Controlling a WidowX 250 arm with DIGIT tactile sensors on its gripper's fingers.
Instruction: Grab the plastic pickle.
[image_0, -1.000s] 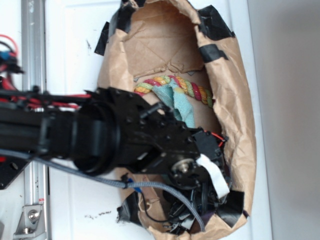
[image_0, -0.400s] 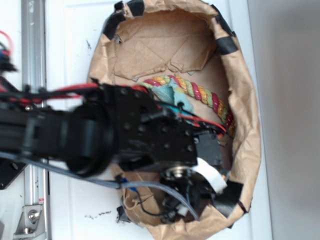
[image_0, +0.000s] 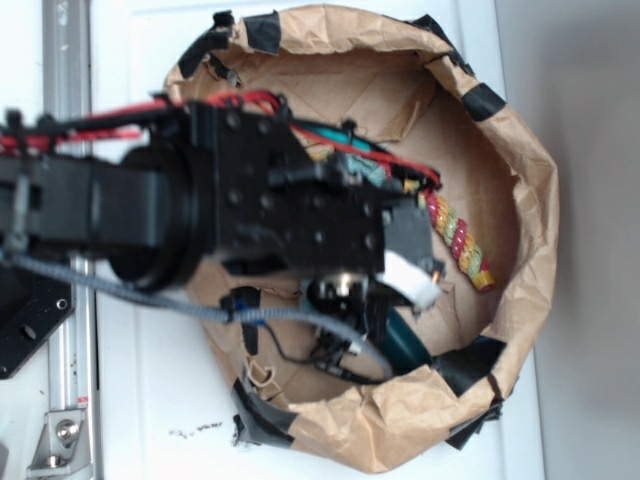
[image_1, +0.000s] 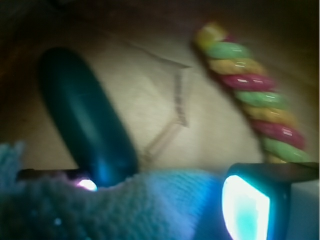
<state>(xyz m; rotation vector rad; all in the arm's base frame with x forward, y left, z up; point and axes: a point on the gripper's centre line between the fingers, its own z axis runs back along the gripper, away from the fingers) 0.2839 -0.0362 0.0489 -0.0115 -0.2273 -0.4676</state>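
Brown paper bag (image_0: 520, 200) on white counter (image_0: 140, 420); arm fills it, rope (image_0: 460, 245) at right, end effector state unreadable. Wrist: plastic pickle (image_1: 87, 117) lies left on bag floor, teal cloth (image_1: 125, 205) in foreground, rope right.

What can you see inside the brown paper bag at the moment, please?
Inside the paper bag lie the plastic pickle, a twisted rope and a teal cloth. The arm covers much of the bag floor, and the claw's state is unclear.
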